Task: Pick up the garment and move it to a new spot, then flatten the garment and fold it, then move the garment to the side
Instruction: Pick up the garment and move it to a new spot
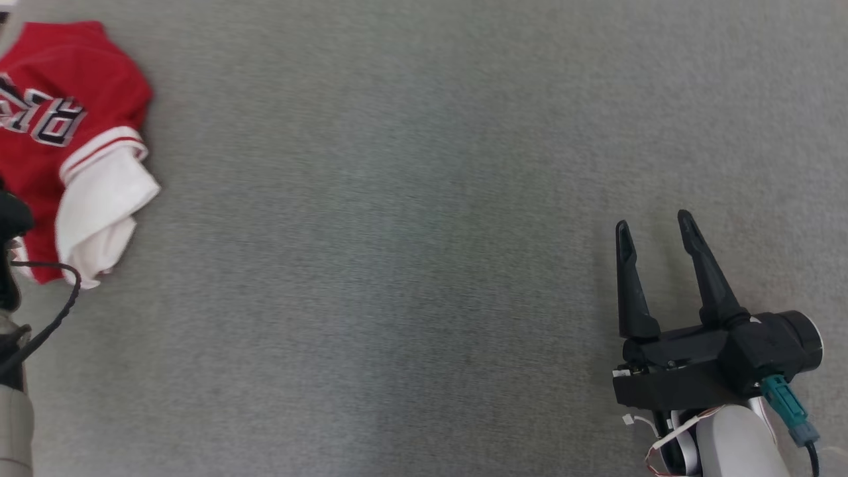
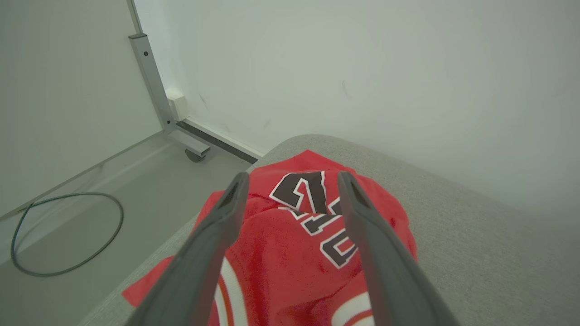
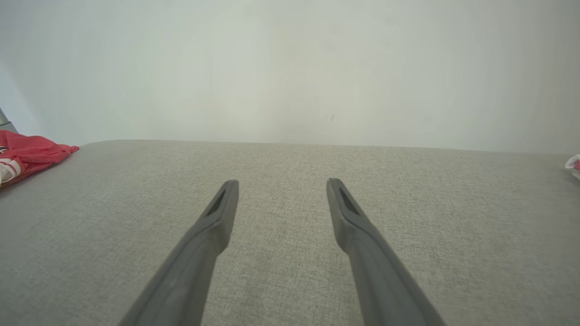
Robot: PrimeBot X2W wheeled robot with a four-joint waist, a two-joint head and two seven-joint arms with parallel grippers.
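Red-and-white fabric garment (image 1: 59, 126): left part cut off by the head view's left edge; lower part runs off the left wrist view's bottom edge.
Black-and-white lettering (image 2: 317, 213): partly behind the dark fingers (image 2: 213, 244); not readable.
Dark two-fingered left gripper (image 2: 292, 177): finger bases leave the bottom edge.
Small white-and-red scrap (image 3: 573, 165): cut by the right wrist view's right edge, perhaps cloth.
Pale right forearm (image 1: 729, 444): cut off at the bottom.

A crumpled red-and-white garment (image 1: 66, 132) lies near the left edge of the grey fabric surface (image 1: 397, 265).
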